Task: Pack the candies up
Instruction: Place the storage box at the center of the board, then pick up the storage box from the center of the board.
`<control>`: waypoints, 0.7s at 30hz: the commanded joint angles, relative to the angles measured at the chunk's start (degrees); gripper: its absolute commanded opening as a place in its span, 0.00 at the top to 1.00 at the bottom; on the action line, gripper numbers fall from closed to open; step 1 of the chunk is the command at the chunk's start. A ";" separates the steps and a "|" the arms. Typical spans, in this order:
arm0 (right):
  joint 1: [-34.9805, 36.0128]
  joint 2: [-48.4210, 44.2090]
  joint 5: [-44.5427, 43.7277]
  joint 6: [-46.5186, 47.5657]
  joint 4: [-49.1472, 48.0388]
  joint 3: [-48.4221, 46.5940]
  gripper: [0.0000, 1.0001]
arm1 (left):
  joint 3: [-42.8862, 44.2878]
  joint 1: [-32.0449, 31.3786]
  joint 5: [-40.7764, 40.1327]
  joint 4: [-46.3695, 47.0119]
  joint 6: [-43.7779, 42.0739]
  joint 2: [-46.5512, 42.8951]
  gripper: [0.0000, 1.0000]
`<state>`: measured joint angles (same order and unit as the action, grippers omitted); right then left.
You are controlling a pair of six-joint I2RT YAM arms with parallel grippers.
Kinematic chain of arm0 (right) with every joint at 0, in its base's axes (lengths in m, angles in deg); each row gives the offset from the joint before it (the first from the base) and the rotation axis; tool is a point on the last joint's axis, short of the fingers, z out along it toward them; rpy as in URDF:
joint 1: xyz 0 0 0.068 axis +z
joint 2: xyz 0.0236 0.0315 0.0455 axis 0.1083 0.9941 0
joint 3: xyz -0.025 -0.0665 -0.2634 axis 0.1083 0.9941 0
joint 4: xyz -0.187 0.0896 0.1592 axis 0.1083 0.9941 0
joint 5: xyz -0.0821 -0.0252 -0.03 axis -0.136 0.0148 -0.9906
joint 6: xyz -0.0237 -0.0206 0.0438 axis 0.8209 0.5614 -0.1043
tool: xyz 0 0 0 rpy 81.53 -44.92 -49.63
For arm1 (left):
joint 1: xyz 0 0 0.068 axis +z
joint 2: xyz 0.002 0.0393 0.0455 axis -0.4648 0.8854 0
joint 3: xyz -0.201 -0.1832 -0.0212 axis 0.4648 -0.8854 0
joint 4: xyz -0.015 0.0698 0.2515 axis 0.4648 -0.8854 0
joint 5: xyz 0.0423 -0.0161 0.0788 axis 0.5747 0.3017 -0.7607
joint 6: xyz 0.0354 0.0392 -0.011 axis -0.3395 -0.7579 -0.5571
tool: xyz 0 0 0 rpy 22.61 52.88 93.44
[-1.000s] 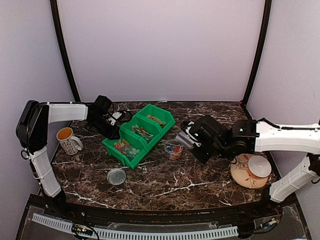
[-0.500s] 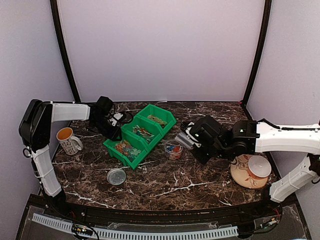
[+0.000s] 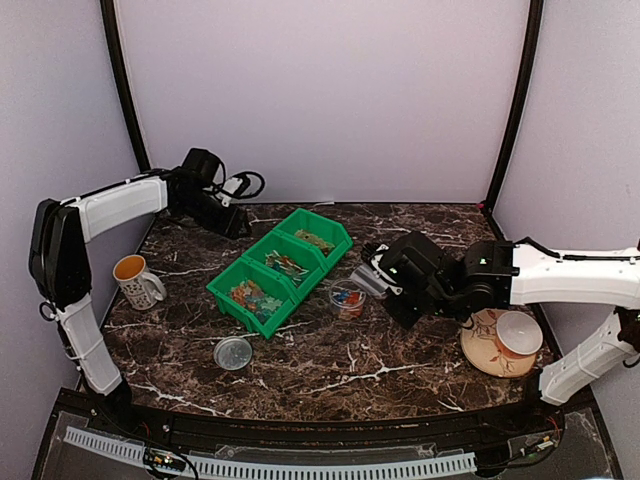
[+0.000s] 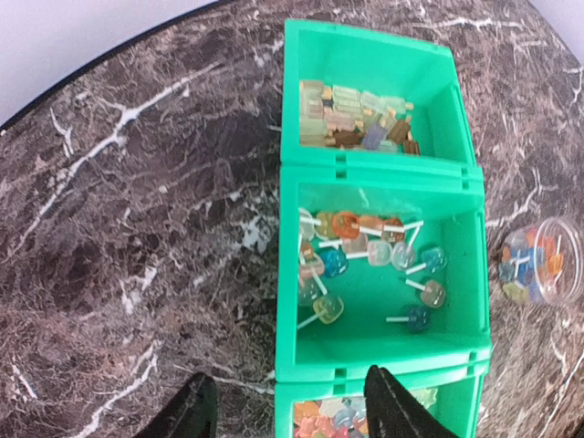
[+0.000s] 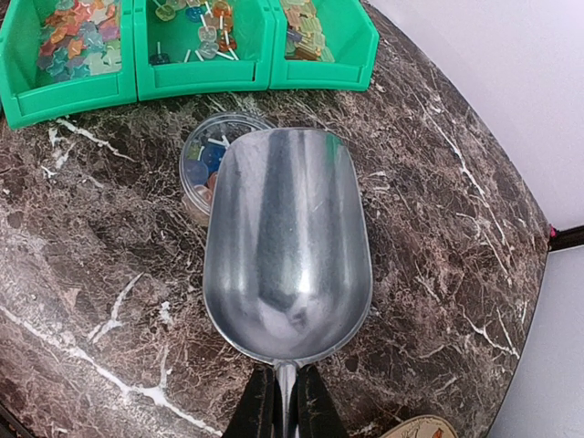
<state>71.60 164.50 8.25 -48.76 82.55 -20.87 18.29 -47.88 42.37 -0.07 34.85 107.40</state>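
Pale lilac walls (image 3: 320, 100), black posts (image 3: 514, 108) at back corners, dark white-veined marble tabletop (image 3: 330, 375), even light

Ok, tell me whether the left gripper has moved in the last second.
Yes. The left gripper has pulled up and back, away from the green bins it was beside.

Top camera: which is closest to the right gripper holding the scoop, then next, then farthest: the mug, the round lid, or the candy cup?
1. The candy cup, right beside the scoop in the right gripper.
2. The round lid, nearer the front, left of centre.
3. The mug, far over on the left side.
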 commanded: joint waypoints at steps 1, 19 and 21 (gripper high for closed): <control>0.86 0.44 -0.78 -1.07 0.32 -1.99 1.00 | 8.93 0.05 -1.46 -4.75 3.72 5.11 0.42; 1.66 -0.02 -1.15 -3.33 1.99 -2.28 1.00 | 20.95 -1.69 -3.64 -8.49 5.39 22.66 0.48; 1.71 0.51 -1.06 -3.38 1.95 -2.49 1.00 | 20.73 -1.70 -3.70 -8.60 5.28 23.23 0.54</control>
<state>72.65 164.72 8.14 -51.12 85.37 -21.42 37.61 -49.37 39.72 -6.78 39.86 130.29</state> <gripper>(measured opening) 0.074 0.503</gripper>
